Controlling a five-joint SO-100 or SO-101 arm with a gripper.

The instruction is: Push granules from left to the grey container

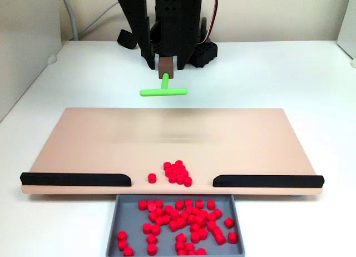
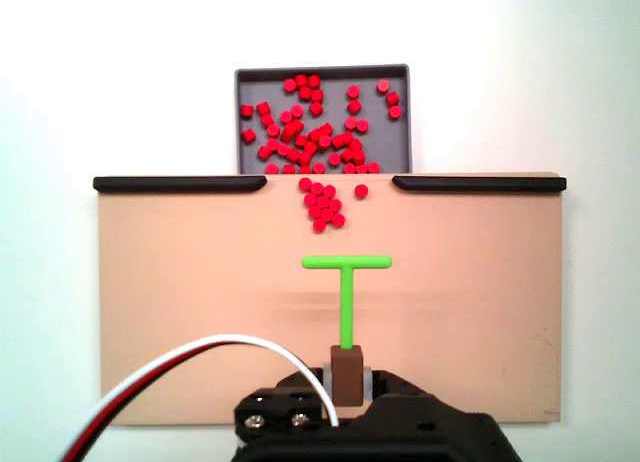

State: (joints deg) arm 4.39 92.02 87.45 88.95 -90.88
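Step in hand: repositioning between pushes. Most granules (image 1: 183,221) already lie in the grey container (image 1: 236,223), at the bottom centre of one fixed view and the top centre of the other. A small cluster (image 1: 177,172) and one stray pellet (image 1: 152,178) remain on the beige board (image 1: 83,140), in the gap between the two black strips (image 1: 75,179), just short of the container's edge.

The gripper (image 1: 166,67) sits at the top centre of that view and the bottom centre of the other (image 2: 346,374). Its jaws stand narrow, clamped on the brown block (image 2: 346,370) that carries the green T-shaped pusher (image 2: 347,282). The shadow under the crossbar suggests the pusher is raised off the board, not resting on it.

Relative position: the remaining cluster lies well ahead of the crossbar, between it and the container, with bare board between. The stray pellet sits off to one side of the cluster.

Next move, as judged: lower the crossbar to the board behind the cluster and drive straight toward the gap. The cluster's edge lies near the crossbar's end and may slip past.
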